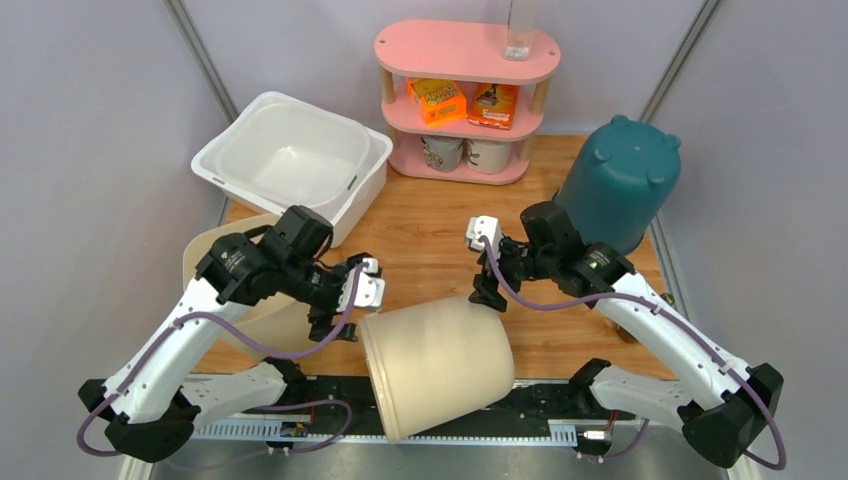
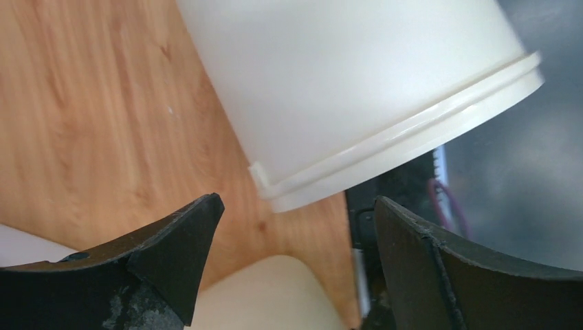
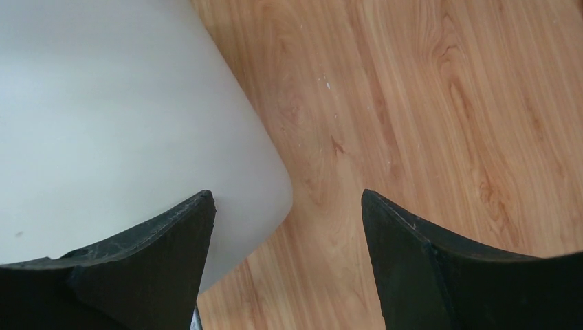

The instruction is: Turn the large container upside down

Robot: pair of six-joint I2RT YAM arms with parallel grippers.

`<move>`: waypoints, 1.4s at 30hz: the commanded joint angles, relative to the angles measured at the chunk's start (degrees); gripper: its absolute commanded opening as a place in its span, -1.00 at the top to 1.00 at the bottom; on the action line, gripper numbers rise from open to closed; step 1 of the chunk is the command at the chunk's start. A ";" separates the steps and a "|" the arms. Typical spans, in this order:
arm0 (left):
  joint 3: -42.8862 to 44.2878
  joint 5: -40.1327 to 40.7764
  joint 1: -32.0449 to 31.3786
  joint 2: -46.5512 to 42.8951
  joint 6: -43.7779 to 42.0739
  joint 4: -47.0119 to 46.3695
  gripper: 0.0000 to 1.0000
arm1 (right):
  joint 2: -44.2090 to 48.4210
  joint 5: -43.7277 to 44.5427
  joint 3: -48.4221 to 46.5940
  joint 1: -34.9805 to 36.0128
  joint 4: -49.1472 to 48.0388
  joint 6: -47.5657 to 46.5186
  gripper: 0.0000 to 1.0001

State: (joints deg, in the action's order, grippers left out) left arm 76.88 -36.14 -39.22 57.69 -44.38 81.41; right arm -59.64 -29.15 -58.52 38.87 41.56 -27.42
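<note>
Starting with the largest item, you have a light wooden table point(image 1: 430, 240) filling the middle of the top view.

- Large cream plastic container point(image 1: 435, 365) point(image 2: 357, 82) point(image 3: 103, 117): lower centre of the frame. It lies on its side, with its ridged rim toward the lower left and jutting past the table's near edge over the black rail. Its closed end points to the upper right.
- White rectangular plastic tub point(image 1: 300, 150): upper left, open side up.
- Teal round plastic bin point(image 1: 620, 185): right of frame, bottom up.
- Pink oval three-tier shelf point(image 1: 467, 50): top centre.
- Second cream round container point(image 1: 205, 255): left of frame, partly hidden behind the left arm.
- Left gripper point(image 1: 335, 325) point(image 2: 295, 206): just left of the large container's rim. Its jaws are spread wide and hold nothing.
- Right gripper point(image 1: 488, 298) point(image 3: 289, 199): just above the container's closed end. Its jaws are wide apart with the container's corner partway between them. You cannot tell whether one finger touches the wall.
- Two orange cartons point(image 1: 437, 100): middle tier of the shelf.
- One grey mug and one white mug point(image 1: 440, 152): bottom tier.
- Clear tumbler point(image 1: 520, 30): top tier, right end.
</note>
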 commanded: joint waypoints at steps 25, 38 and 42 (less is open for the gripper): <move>-14.10 2.37 -23.42 -4.44 -40.19 -10.88 0.19 | -6.10 -1.65 1.40 -6.01 1.52 6.89 -0.65; -25.65 28.21 -23.46 -9.64 -36.66 -47.94 0.99 | -17.56 -6.06 -15.61 -37.85 7.26 12.59 -0.64; -42.42 39.50 -23.49 -16.33 -34.68 -84.09 0.99 | -17.55 -7.68 -15.65 -43.72 7.48 12.63 -0.64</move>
State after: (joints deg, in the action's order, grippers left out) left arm 45.67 -15.05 -63.00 44.97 -82.04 32.75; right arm -77.67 -33.23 -72.73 -2.22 46.54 -16.64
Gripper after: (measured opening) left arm 0.055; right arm 0.822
